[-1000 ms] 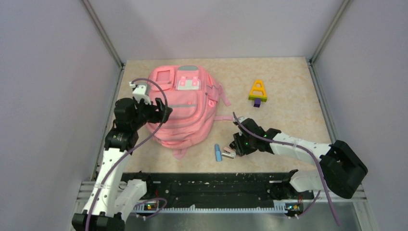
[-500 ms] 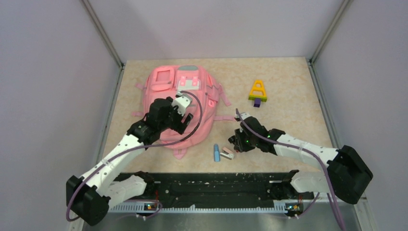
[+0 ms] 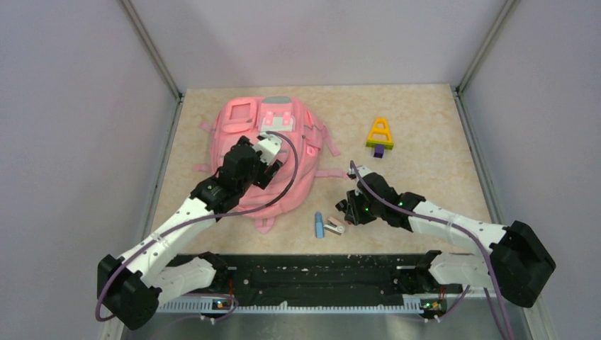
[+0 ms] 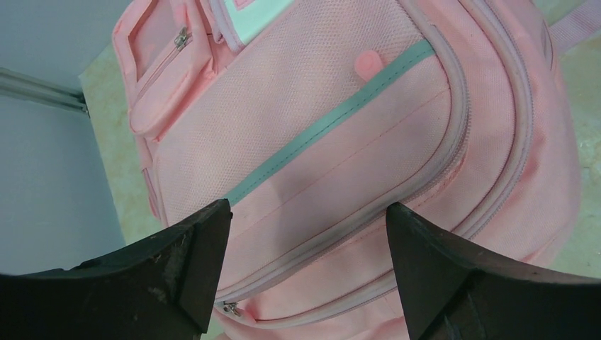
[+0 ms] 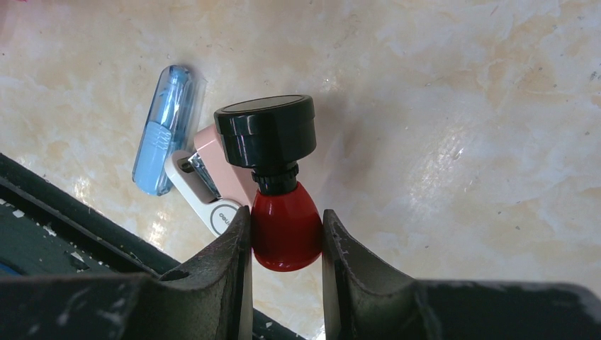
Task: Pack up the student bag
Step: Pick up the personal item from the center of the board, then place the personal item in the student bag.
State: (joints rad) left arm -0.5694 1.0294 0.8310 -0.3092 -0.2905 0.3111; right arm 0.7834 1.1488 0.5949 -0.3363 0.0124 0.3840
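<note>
Blue capped piece (image 3: 320, 224): lies flat on the table (image 3: 432, 170) near the front edge, right against the stapler.
Stapler (image 3: 335, 227): small, pink and white, just beside the right gripper.
Right gripper (image 5: 287, 214): fingers clamped on the red body of a stamp (image 5: 266, 131) with a round black cap.
Left gripper (image 4: 305, 227): jaws spread wide, holding nothing, hovering over the bag's front panel.
Student bag (image 3: 241, 113): pink, lying flat at the table's far left, front pockets facing up.
Yellow A-shaped piece (image 3: 380, 132): on a green and purple base, far side, well apart to the bag's right.
</note>
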